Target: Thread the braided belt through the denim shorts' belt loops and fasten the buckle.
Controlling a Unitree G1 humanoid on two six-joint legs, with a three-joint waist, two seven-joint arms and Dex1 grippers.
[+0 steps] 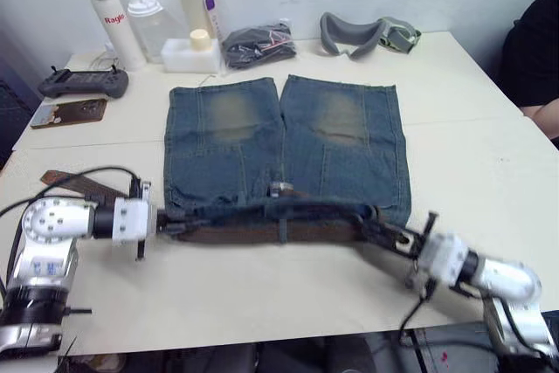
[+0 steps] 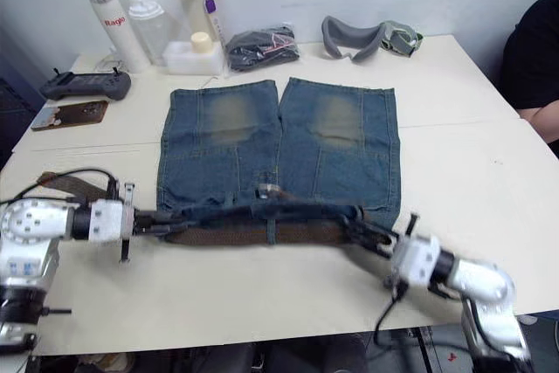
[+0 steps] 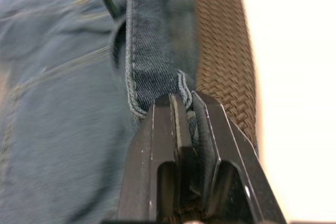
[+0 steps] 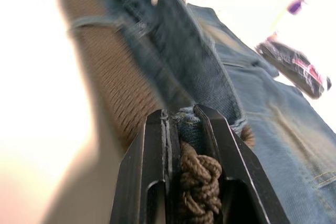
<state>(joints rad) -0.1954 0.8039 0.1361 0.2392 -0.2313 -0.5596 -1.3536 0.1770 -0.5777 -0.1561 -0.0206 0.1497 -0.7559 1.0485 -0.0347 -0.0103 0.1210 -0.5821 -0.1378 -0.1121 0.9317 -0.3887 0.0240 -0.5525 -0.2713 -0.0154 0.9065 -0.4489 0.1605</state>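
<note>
Head cam, L eye: faded blue denim shorts [image 1: 284, 141] lie flat on the cream table [image 1: 489, 155], waistband twd the robot, legs pointing twd the far wall. Dark brown braided belt [image 1: 262, 231] runs along the waistband, passing under a narrow denim belt loop [image 1: 283, 230] near the middle; a small silver metal bit, prob the buckle [image 1: 280, 188], sits just above the band at centre, too small to be sure. Belt's other end [image 1: 74, 183] trails off past the shorts on the L side. L gripper [image 1: 175, 226] is at the L end of the waistband, R gripper [image 1: 377, 231] at the R end.

R eye: same layout. Far edge: white bottles [image 2: 113, 24], black fabric bundle [image 2: 260, 46], grey padded goggle strap [image 2: 365, 37]. Black controller [image 2: 85, 85] and a phone [image 2: 70, 113] at L. A person's dark sleeve [image 2: 534, 58] at the R edge.

L wrist: black fingers [image 3: 168, 145] nearly closed, pinching the stitched denim edge of the waistband; brown weave lies right beside it, touching the denim.

R wrist: fingers [image 4: 157, 161] close together, clamping a bunched bit of brown braid plus denim edge between them. Belt strap and waistband stretch away from the tips, a loop crossing the strap farther along.
</note>
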